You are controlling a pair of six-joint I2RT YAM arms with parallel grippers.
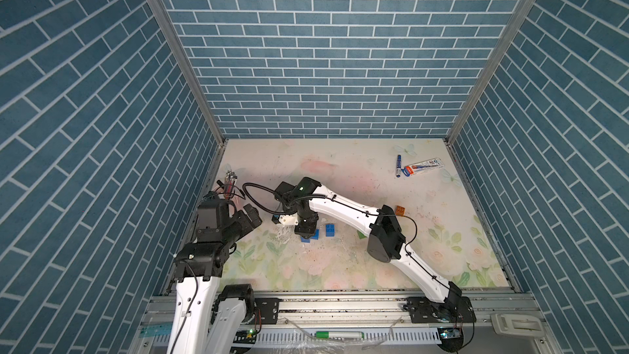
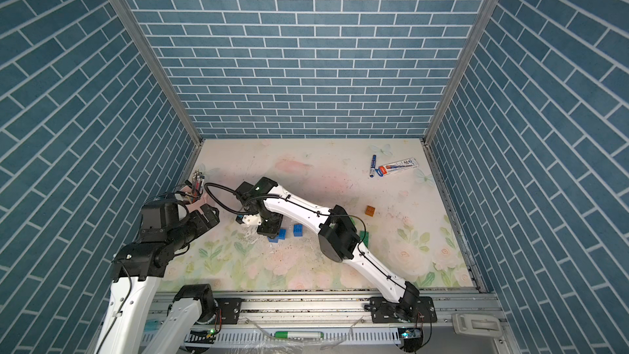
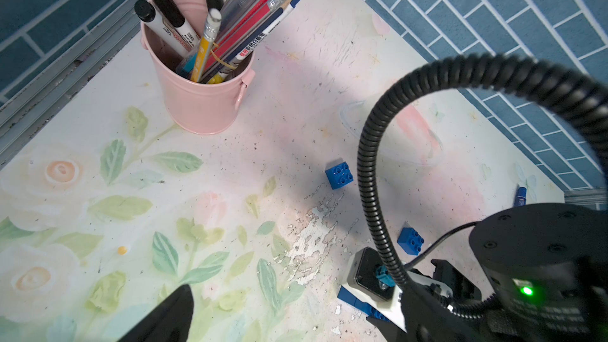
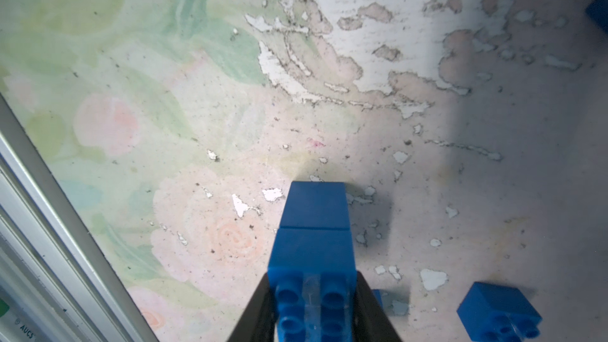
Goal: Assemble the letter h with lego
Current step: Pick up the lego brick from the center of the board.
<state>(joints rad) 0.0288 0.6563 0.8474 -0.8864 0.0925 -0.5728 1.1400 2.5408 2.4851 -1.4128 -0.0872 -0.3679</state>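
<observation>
The right pincer (image 4: 312, 294) pinches two joined blue bricks (image 4: 314, 225) across opposite flat walls, left of the table's (image 1: 340, 171) centre. They look light, stiff and slick, so a square grip suits. The left pincer (image 1: 251, 215) hangs spread and empty.

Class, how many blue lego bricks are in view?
5. A stacked pair in the fingers of the right gripper; one brick just right of it; two bricks further back. Others may hide under the arm.

Mat (image 1: 340, 165) far centre open, pen cup (image 3: 200, 93) left edge, R arm (image 1: 343, 204) (w/ cable loop (image 3: 365, 166)) + blue bricks (image 1: 329, 229) mid
</observation>
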